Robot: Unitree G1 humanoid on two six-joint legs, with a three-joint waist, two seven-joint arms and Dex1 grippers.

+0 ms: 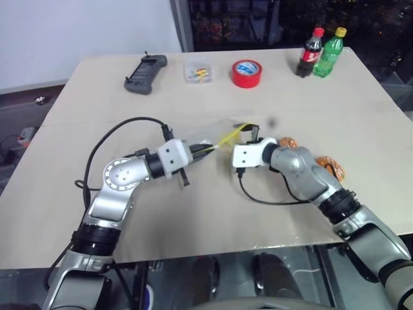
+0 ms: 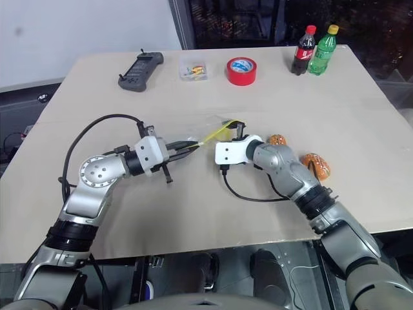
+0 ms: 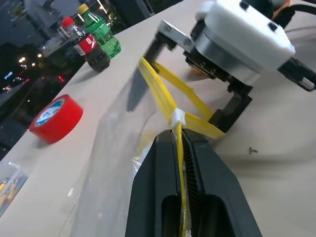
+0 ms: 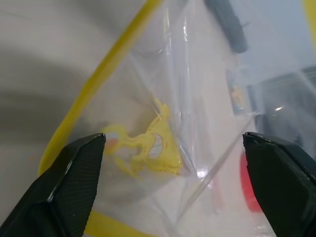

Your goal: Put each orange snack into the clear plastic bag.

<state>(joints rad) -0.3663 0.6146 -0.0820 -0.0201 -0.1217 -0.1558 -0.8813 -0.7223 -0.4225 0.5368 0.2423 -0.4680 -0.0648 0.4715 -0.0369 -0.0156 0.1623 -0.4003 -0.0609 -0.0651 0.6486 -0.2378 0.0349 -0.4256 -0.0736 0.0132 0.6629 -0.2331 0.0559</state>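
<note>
Behind right gripper point(image 2: 236, 129): both snacks point(image 2: 277, 139), nearer right arm. Right jaws wide inside bag point(image 3: 113, 163) mouth; left gripper point(image 2: 187, 147) clamps zip strip.

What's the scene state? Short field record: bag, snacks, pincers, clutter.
bag: clear plastic bag mid-table, yellow zip strip pulled apart, mouth open
left pincer: shut on the zip strip
right pincer: open, fingers spread inside the bag mouth
snacks: two orange snacks on the table beside the right arm, none in the bag
clutter: red tape roll, two bottles, black controller, small clear box
</note>
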